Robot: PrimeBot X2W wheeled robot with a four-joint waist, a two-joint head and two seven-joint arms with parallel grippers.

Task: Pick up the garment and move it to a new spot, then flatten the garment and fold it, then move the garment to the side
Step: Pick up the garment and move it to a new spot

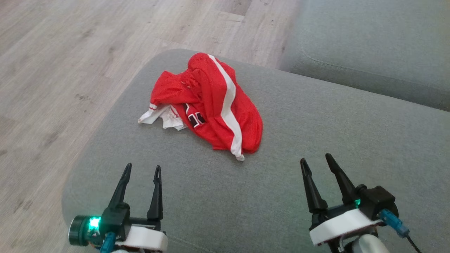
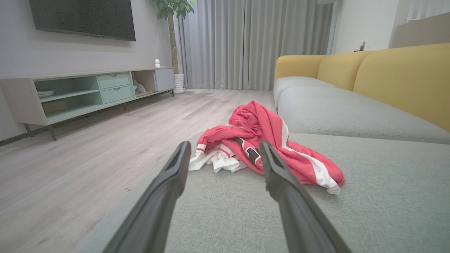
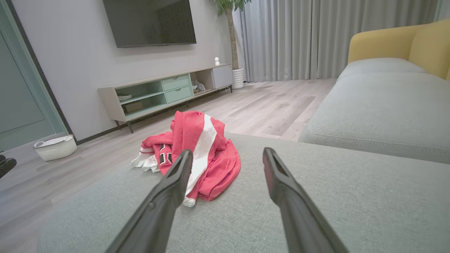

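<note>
Head view, L pincer [image 1: 143, 166] & R pincer [image 1: 315, 157] released, low over cushion [image 1: 316, 123], pointing twd garment [image 1: 214, 105]

The left hand [image 2: 223, 147] holds its two dark fingers wide apart with nothing between them, low over the near part of a grey cushion [image 2: 369, 203]. Farther on lies the crumpled red garment [image 2: 267, 133] with a white stripe, its white edge toward the cushion's left rim. To the right runs a grey sofa [image 2: 351, 112] with yellow backs. Far left, across the wooden floor [image 2: 105, 151], stand a low cabinet [image 2: 88, 91] and a wall-mounted television [image 2: 84, 17].
</note>
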